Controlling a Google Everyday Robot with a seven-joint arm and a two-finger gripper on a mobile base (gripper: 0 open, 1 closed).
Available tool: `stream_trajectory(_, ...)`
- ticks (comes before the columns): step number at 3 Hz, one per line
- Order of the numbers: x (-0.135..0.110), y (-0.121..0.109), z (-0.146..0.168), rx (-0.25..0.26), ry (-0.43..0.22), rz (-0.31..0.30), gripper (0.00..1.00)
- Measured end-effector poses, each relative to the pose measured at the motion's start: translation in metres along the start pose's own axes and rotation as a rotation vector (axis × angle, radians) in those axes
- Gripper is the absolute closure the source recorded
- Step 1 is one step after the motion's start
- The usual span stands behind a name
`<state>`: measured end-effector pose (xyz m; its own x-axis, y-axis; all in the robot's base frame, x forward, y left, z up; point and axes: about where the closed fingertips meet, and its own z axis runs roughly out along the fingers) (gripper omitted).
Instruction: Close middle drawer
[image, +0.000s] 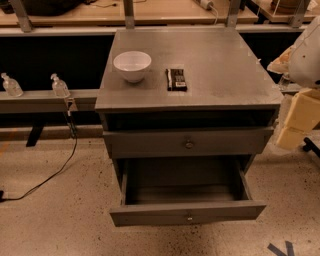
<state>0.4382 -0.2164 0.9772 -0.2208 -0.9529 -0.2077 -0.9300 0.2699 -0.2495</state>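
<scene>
The middle drawer (187, 212) is a grey metal drawer pulled far out of the grey cabinet (200, 55). Its flat front panel carries a small round knob (189, 218), and its plain grey box is empty. Above it, another grey drawer front (187, 142) with a knob sits slightly out under the cabinet top. My gripper (296, 125) shows as cream-coloured parts below the white arm (306, 50) at the right edge. It is beside the cabinet's right front corner and apart from the open drawer.
A white bowl (132, 65) and a dark snack bar (176, 79) lie on the cabinet top. Two clear bottles (60, 86) stand on a ledge at the left. A black cable (55, 172) runs over the speckled floor. Wooden tables stand behind.
</scene>
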Motion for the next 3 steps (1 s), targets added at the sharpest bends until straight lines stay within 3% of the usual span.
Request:
stream_trajectory(2,0.005,0.010,0.013,0.025,-0.045,-0.009,0.00)
stream_trajectory(3,0.022,0.035,0.044,0.027,-0.078,0.070,0.00)
